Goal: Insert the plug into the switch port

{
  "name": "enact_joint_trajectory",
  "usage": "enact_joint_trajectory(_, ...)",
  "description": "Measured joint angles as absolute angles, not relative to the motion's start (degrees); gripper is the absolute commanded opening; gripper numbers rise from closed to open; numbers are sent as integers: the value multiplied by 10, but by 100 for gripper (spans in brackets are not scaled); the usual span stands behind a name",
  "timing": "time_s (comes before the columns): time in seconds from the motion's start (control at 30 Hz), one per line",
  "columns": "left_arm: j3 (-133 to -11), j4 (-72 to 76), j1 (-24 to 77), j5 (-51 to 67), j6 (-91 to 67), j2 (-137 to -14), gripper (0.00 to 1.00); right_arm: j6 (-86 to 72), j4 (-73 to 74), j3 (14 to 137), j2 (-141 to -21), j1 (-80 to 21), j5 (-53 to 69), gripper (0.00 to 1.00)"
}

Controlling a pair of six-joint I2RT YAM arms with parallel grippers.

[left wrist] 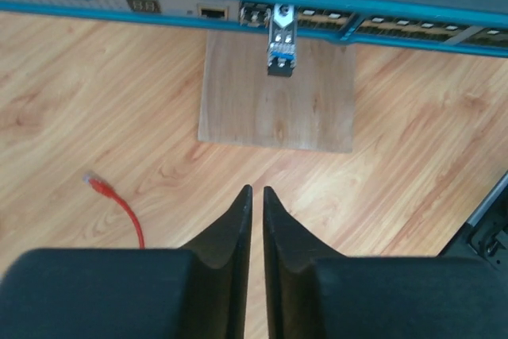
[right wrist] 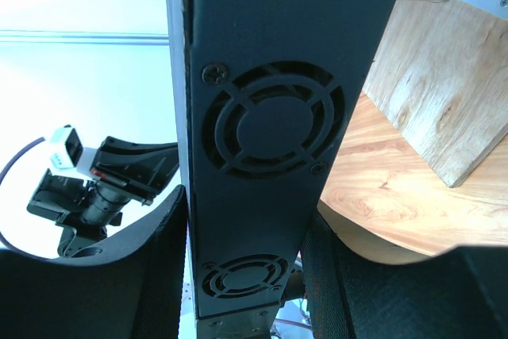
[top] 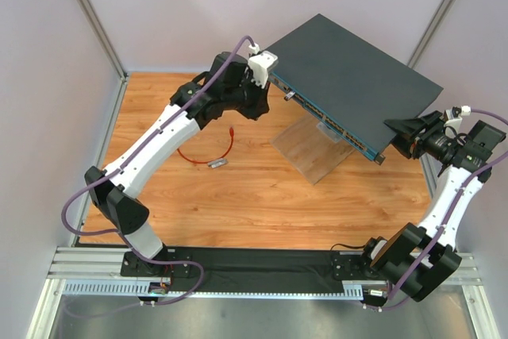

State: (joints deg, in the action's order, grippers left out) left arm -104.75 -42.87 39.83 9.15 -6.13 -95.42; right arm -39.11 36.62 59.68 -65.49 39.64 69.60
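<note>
Left claw (left wrist: 257, 193) pressed nearly together (empty) | right claw (right wrist: 246, 228) pinching flat dark blue-grey switch box (right wrist: 262, 53) | red-booted plug (left wrist: 97, 186) lying loose

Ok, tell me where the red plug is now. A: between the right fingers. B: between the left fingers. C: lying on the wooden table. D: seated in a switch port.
C: the plug lies loose on the table, off to the side of the left fingers, which hold nothing.
</note>
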Motion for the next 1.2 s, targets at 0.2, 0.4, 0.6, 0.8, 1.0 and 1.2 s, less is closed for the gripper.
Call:
enact_joint_trajectory(0.2,-1084,-411,398,114,-66,-980,2,-384,376,603,-658,396,696,0)
enact_joint_trajectory(0.4,-1104,-400,398,122,-71,-1022,0,-374,390,610,-662,396,696,0)
enact_joint_trajectory(0.6,-1119,-398,398,130,-77,-1036,0,-366,398,613,-665,396,697,0)
enact_joint_trajectory(0.8,-1136,-388,398,140,-88,-1039,0,-363,403,616,-667,396,697,0)
enact_joint_trajectory(1.0,-1140,-383,398,143,-93,-1050,0,-361,405,616,-667,396,697,0)
enact_joint_trajectory(1.2,-1143,-383,398,145,-100,-1065,0,-360,405,616,-667,396,697,0)
